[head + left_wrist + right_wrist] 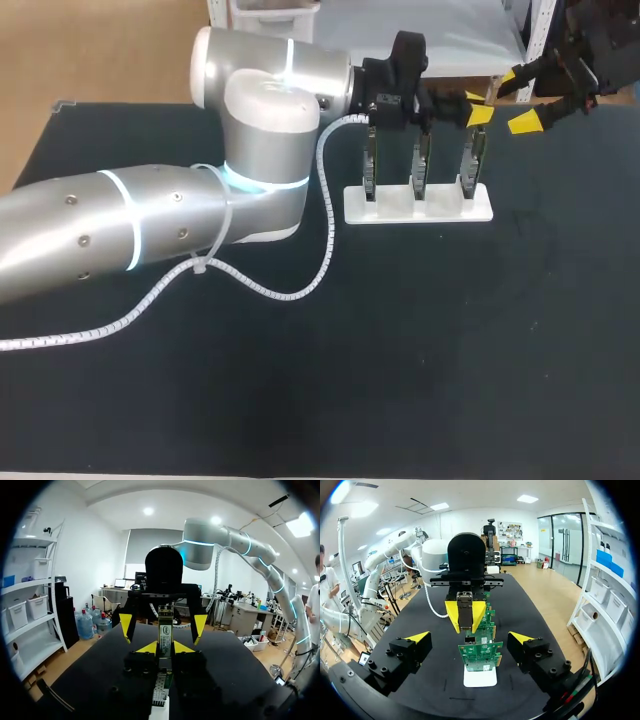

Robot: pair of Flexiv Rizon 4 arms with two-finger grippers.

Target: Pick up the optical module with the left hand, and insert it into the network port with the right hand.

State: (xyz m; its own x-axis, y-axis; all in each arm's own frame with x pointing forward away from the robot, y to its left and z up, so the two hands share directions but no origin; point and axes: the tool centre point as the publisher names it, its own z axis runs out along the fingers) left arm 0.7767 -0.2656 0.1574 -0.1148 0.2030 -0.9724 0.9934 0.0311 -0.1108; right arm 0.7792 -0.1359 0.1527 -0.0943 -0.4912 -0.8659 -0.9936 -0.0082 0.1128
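The optical module, a slim silver bar with a label, stands upright between the yellow tips of my left gripper, which is shut on it. In the head view my left gripper hangs over the rightmost of three upright green circuit boards on a white rack. My right gripper hovers just right of that rack, open wide and holding nothing. From the right wrist view, my right gripper faces the left gripper with the row of boards below the left one.
My left arm lies across the left half of the black table, its white spiral cable looping above the surface. The rack stands near the table's far edge.
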